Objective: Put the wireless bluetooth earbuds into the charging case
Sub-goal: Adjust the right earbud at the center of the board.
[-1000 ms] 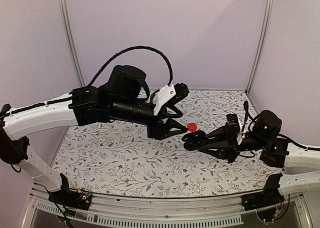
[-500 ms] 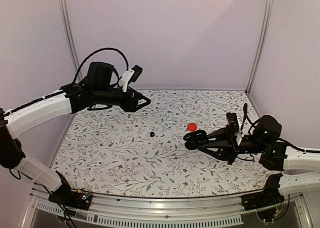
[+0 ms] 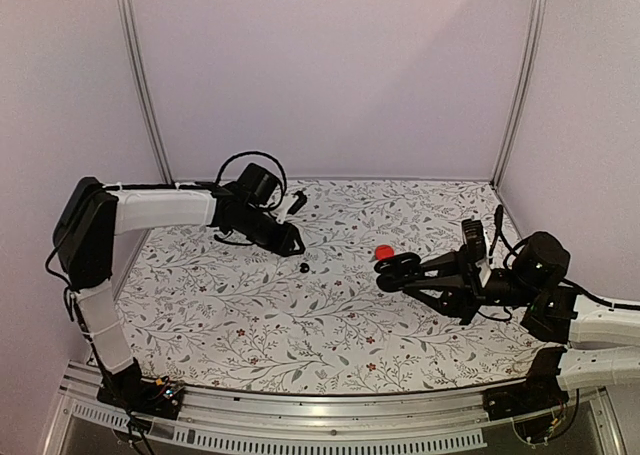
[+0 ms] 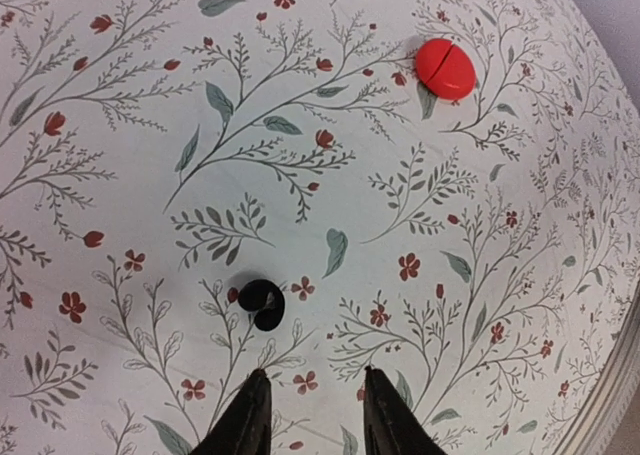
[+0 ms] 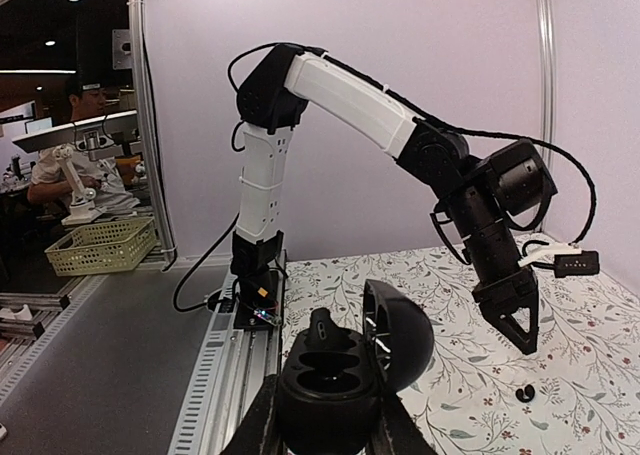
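My left gripper [image 4: 315,377] hangs slightly parted just short of a loose earbud [image 4: 262,302] on the floral-cloth bench [image 4: 150,175]. The right gripper [image 5: 325,427] clamps the lid-open charging case [image 5: 345,360]. The walls [image 3: 330,75] are lilac.

We see the left gripper [image 3: 292,241] withdrawn from mid-frame to centre-left and lowered, its jaws narrower than before. An earbud [image 3: 303,267], hidden a second ago, now lies exposed at centre. The charging case [image 3: 395,268] sits slightly further right.
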Robot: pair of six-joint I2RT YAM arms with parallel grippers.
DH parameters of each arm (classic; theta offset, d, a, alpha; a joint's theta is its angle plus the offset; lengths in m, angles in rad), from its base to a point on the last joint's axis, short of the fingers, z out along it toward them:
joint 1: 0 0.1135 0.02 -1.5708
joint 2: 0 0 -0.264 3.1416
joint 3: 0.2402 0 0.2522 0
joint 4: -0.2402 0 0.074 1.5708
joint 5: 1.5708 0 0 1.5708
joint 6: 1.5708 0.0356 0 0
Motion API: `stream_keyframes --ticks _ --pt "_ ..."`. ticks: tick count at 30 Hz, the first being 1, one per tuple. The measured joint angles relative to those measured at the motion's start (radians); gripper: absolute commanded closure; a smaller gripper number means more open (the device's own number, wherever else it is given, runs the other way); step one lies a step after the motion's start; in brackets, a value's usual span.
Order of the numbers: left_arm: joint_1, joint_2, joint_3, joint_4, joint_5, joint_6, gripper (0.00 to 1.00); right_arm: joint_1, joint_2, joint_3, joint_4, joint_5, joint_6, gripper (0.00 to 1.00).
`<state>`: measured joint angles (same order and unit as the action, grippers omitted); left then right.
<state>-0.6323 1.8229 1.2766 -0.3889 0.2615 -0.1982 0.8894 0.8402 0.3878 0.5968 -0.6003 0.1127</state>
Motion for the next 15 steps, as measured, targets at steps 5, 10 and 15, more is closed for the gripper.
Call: stream_keyframes --ticks 5,10,15 --pt "-0.048 0.156 0.153 -0.063 -0.019 0.008 0.7 0.0 0.006 0.0 -0.001 -0.004 -0.001 1.0" --pt "-0.074 0.235 0.222 -0.119 -0.072 0.016 0.68 0.0 0.006 0.0 -0.006 -0.024 -0.021 1.0" --pt "-0.073 0.262 0.283 -0.193 -0.097 0.09 0.59 0.0 0.006 0.0 -0.007 -0.06 -0.047 1.0"
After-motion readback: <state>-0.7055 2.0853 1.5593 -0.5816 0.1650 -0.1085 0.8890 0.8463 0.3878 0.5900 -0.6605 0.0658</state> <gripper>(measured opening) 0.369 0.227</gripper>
